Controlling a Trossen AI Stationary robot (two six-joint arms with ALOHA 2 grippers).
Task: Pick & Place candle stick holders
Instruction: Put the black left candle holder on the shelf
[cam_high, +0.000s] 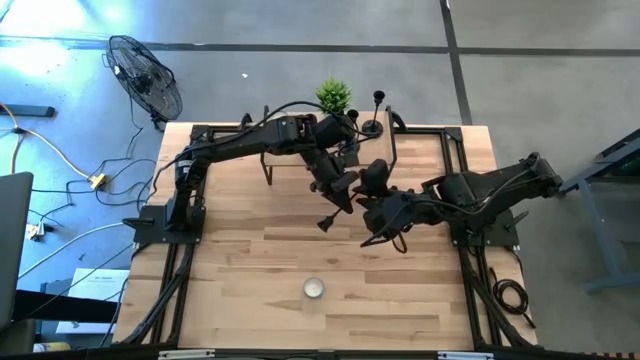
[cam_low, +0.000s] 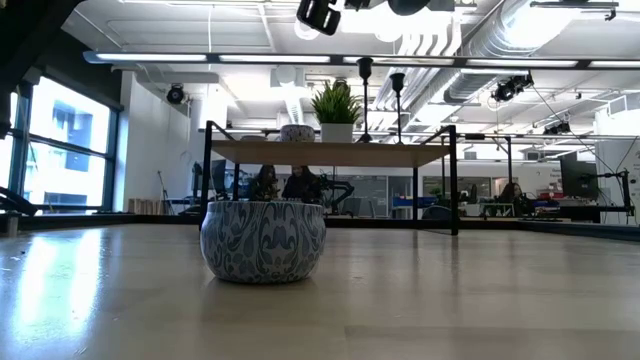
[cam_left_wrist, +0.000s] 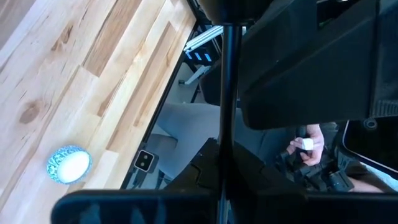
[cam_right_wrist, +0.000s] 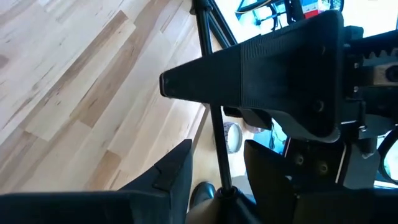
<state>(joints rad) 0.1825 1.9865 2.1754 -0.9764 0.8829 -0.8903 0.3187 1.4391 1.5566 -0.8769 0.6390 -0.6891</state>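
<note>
High view shows the left gripper (cam_high: 345, 193) and right gripper (cam_high: 372, 205) meeting above the mid-table, a black candlestick (cam_high: 335, 208) slanted between them; the left gripper is clenched on its thin stem (cam_left_wrist: 227, 93); the right gripper's ribbed dark fingers (cam_right_wrist: 261, 59) flank the same stem (cam_right_wrist: 214, 134), not visibly squeezing it; a second candlestick (cam_high: 374, 120), round flared base and slim upright stem, stands on the raised wooden shelf at the far edge of the pale plank table (cam_high: 250, 270), near a green potted plant (cam_high: 334, 96); a white tealight (cam_high: 314, 288) in a patterned cup sits near the front.
</note>
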